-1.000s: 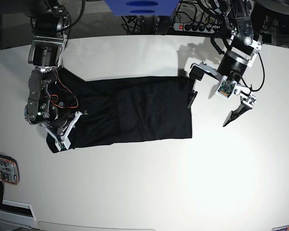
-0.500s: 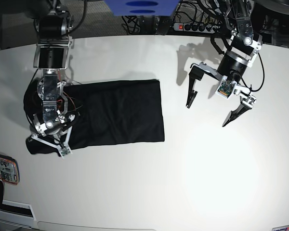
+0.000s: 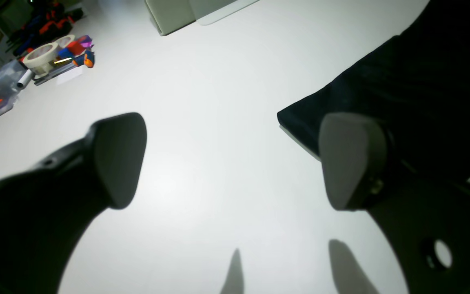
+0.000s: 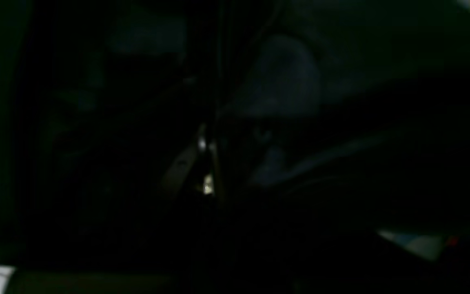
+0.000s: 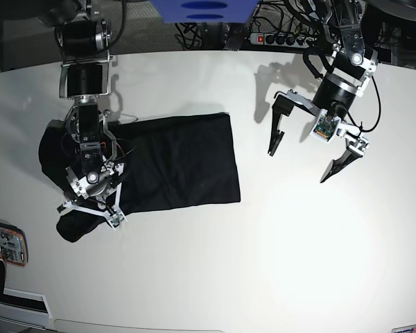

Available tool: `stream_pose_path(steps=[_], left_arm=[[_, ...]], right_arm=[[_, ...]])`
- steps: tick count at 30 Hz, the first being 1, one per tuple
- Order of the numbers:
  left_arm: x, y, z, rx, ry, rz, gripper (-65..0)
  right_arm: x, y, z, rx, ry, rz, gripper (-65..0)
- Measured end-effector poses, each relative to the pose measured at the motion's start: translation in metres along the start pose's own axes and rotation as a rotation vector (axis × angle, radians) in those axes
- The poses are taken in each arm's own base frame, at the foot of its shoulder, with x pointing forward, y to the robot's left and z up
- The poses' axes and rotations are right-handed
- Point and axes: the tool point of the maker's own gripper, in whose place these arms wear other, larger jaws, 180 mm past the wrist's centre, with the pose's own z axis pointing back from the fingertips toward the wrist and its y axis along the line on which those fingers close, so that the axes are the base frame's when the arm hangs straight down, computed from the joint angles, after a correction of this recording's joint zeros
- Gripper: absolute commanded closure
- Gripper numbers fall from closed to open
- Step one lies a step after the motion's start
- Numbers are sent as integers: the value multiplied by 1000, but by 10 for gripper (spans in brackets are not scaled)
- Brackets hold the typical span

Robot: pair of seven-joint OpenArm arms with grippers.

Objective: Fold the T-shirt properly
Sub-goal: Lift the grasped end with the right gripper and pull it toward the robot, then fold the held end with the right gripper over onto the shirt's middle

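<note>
Surface: white table [image 5: 277, 263].
Left gripper [image 5: 307, 155]: we see it spread, empty.
Right gripper [image 5: 90, 208]: clenched on the T-shirt [image 5: 187, 163].
Risk: we may bunch the fold.

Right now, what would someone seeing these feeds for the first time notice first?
The black T-shirt dominates, a dark slab on the left half of the white table. The right gripper is shut on the shirt's bunched left end. The left gripper hangs wide open over bare table to the shirt's right, touching nothing.

T-shirt [image 5: 187, 163]: plain black | table [image 5: 298, 243]: white | power strip [image 5: 277, 39]: black
</note>
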Motion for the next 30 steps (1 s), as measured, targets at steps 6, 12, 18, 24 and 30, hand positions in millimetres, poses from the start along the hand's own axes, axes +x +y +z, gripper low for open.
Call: stream_pose_path(steps=[6, 12, 18, 24, 30], left_arm=[[0, 0, 0, -2, 0, -1, -647], [0, 0, 0, -2, 0, -1, -647], [1, -2, -1, -5, -3, 2, -647], [1, -2, -1, -6, -3, 3, -647], [-1, -1, 1, -3, 4, 3, -647]], right_arm=[[18, -2, 26, -44, -14, 48, 0], [27, 5, 35, -65, -28, 103, 0], [54, 19, 52, -196, -25, 208, 0], [102, 49, 78, -261, -137, 296, 0], [115, 62, 87, -262, -163, 300, 0]])
